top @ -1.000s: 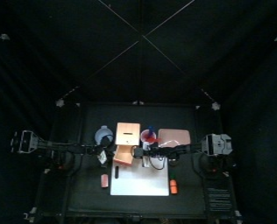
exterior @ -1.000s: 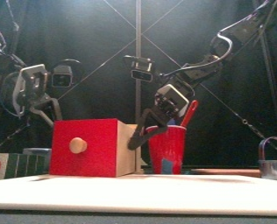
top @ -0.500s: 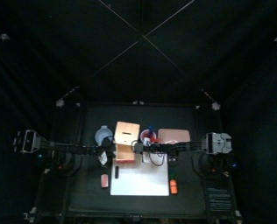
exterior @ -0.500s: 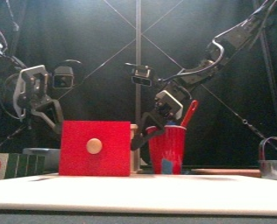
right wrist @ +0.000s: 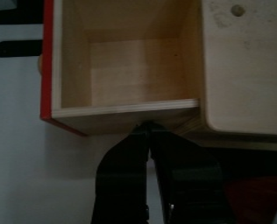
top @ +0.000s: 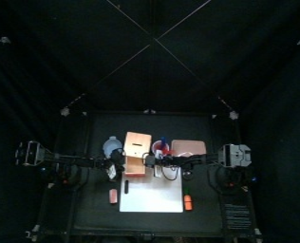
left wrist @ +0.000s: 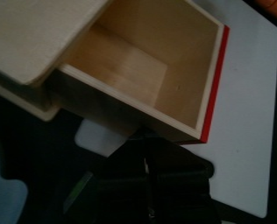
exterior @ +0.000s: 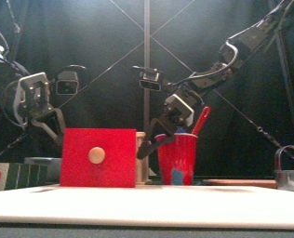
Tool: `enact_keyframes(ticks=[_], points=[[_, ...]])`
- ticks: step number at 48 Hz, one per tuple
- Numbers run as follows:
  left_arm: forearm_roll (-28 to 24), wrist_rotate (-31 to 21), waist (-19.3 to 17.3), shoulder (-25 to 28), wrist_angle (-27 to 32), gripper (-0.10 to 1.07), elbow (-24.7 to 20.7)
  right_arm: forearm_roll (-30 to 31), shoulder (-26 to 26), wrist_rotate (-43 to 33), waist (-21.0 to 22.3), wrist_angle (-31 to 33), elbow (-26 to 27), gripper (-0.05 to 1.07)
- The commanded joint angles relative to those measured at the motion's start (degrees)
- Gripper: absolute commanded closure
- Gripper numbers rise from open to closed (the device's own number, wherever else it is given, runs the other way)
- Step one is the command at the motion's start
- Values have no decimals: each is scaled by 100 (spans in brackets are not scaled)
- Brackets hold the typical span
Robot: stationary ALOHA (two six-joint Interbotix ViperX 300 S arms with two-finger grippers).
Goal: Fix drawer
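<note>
The drawer's wooden shell [top: 139,140] lies left of the table's centre. Its inner tray [top: 134,168] is pulled out toward the front edge. The tray's red face with a pale knob [exterior: 99,158] looks squarely at the front view. In the left wrist view the empty tray [left wrist: 141,66] sticks out from under the shell [left wrist: 41,39], and my left gripper [left wrist: 127,142] is shut against the outside of its side wall. My shut right gripper [right wrist: 145,129] touches the outside of the opposite wall of the tray [right wrist: 124,66], next to the shell [right wrist: 246,61]. From above, the left gripper [top: 119,163] and right gripper [top: 156,163] flank the tray.
A red cup [exterior: 177,160] stands just right of the drawer. White paper [top: 153,195] lies in front, with a short pinkish block on its left and an orange marker [top: 113,196] on its right. A pinkish-tan tray [top: 188,148] sits right of the cup.
The tray's red face has turned from slightly angled to square-on toward the front. Both grippers stay against its sides.
</note>
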State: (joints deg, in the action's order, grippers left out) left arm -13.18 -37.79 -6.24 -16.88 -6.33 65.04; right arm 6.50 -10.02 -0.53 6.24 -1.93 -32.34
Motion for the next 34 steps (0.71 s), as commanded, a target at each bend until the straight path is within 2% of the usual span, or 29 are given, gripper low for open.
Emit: enact_keyframes(ticks=[1,10,23,34], points=[[-105,9,-132,-114,123,74,-123,-35,158,9,-53,0,53,99],[-378,0,-360,-413,483,74,-132,-53,193,9,-105,70,44,99],[-501,9,-536,-747,932,74,-62,-26,255,9,-105,193,18,99],[-1055,-26,-1072,-905,1195,75,-167,35,466,18,-70,396,0,99]])
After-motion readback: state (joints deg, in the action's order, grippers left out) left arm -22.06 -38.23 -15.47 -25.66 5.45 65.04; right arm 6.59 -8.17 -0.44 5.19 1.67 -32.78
